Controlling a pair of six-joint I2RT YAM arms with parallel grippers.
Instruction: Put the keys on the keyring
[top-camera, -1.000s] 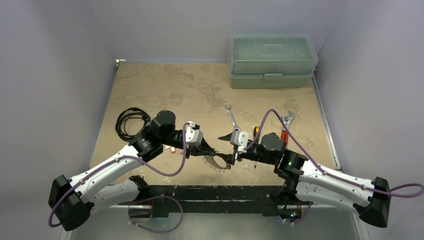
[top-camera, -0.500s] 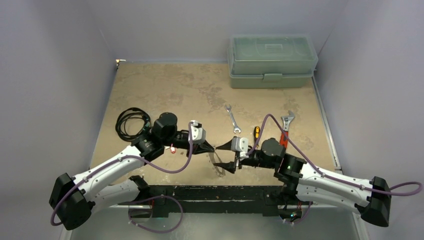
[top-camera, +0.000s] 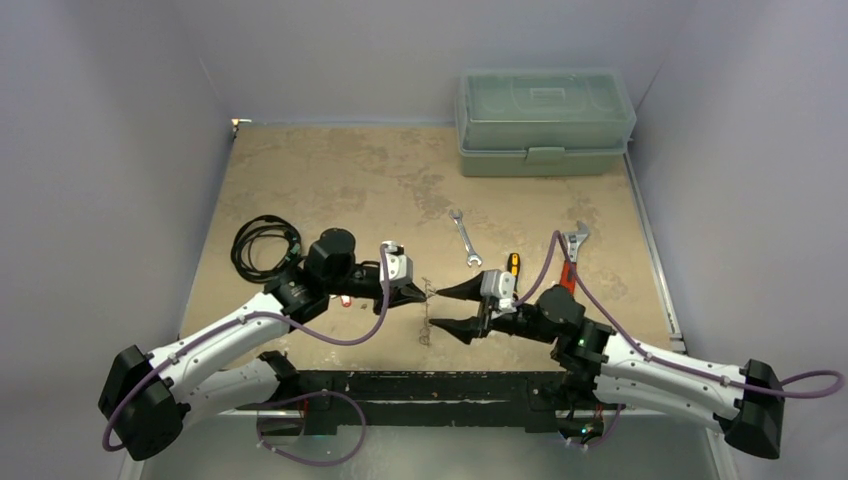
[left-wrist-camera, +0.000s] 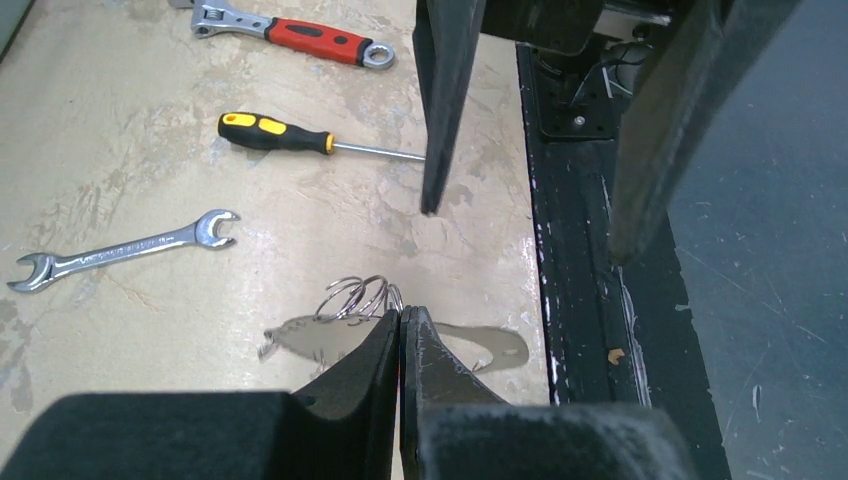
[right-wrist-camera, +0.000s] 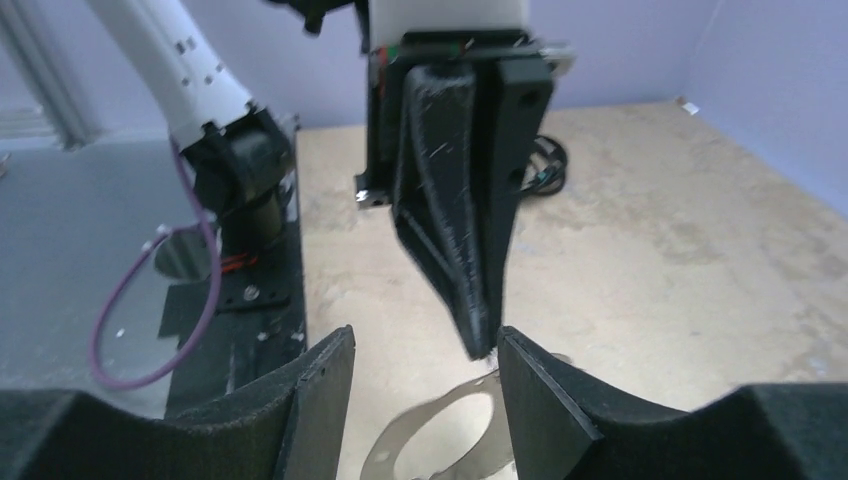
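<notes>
My left gripper is shut on the keyring, which hangs from its tip edge-on above the table. In the left wrist view the shut gripper pinches small wire coils, with the flat silvery loop and tiny keys below. My right gripper is open and empty, facing the left one with its jaws either side of the ring without touching. In the right wrist view the open gripper frames the left gripper's tip and the loop. A small red-tagged key lies under the left arm.
A green toolbox stands at the back right. A coiled black cable lies left. A small spanner, a screwdriver and a red-handled adjustable wrench lie right of centre. The black base rail runs along the near edge.
My right gripper has closed slightly. My left gripper has lowered slightly, and the ring now hangs edge-on from it.
</notes>
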